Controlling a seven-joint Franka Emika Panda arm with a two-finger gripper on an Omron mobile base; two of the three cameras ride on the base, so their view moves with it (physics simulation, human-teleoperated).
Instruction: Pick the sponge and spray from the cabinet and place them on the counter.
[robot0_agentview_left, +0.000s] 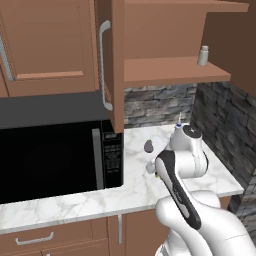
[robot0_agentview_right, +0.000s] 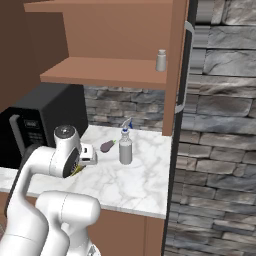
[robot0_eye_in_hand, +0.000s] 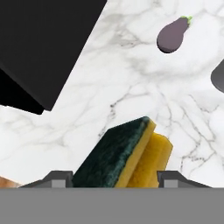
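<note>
The sponge (robot0_eye_in_hand: 122, 157), yellow with a dark green scrub layer, sits tilted between my gripper's (robot0_eye_in_hand: 116, 178) two finger tips, just above the white marble counter (robot0_eye_in_hand: 131, 87). My gripper (robot0_agentview_right: 88, 155) is shut on it, and a yellow sliver of the sponge (robot0_agentview_right: 77, 171) peeks out below the hand. The spray (robot0_agentview_right: 125, 147) stands upright on the counter (robot0_agentview_right: 145, 180), to the right of the hand and apart from it. In the left base view the arm hides the spray (robot0_agentview_left: 178, 125) except its blue-tipped nozzle. The cabinet (robot0_agentview_left: 170, 72) hangs open above, its door (robot0_agentview_left: 117, 60) swung out.
A small purple eggplant (robot0_agentview_right: 107, 146) lies on the counter between my hand and the spray. A white shaker bottle (robot0_agentview_right: 161, 60) stands on the cabinet shelf. The black microwave (robot0_agentview_left: 50, 155) occupies the counter's left part. Stone wall closes the back and right.
</note>
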